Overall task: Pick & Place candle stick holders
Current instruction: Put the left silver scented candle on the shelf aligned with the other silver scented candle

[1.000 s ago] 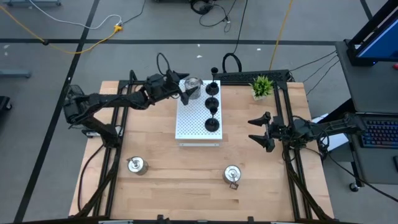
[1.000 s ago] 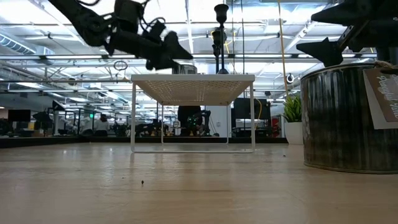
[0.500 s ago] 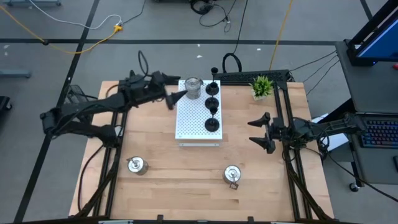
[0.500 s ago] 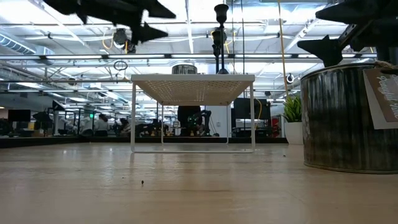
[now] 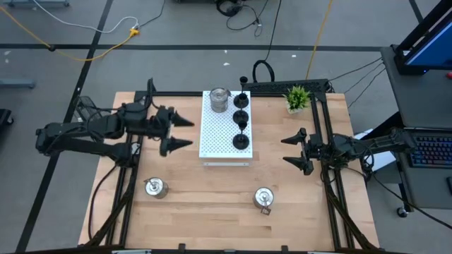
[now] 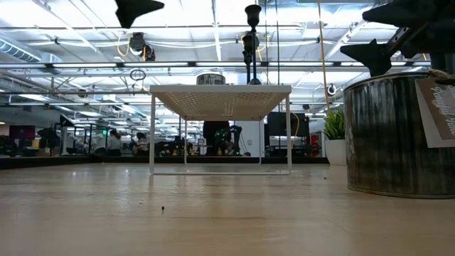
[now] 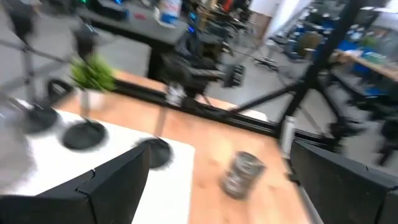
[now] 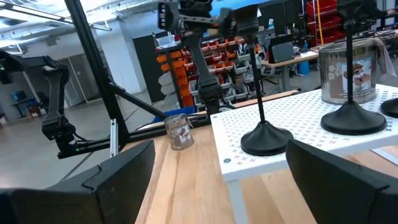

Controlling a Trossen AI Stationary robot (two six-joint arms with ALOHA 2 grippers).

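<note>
Left gripper (image 5: 182,133) hangs over the wooden surface (image 5: 212,190) just left of the white perforated board (image 5: 219,130), fingers spread wide, nothing between them. Right gripper (image 5: 295,150) sits over the surface's right part, well apart from the board, fingers also wide and empty.

On the board: one silver holder (image 5: 219,99) at the back left corner, and three black holders in a row along the right edge: back one (image 5: 241,100), middle one (image 5: 241,116), front one (image 5: 241,141).

Two more silver holders stand on the bare surface near the front: one front left (image 5: 155,187), one front centre-right (image 5: 264,198) with a small tag; well apart from each other and from the board.

Green plant (image 5: 297,97) at the back right corner. The low view shows the board as a raised stand on legs (image 6: 220,96) and the tagged silver holder (image 6: 398,135) close up at right.
</note>
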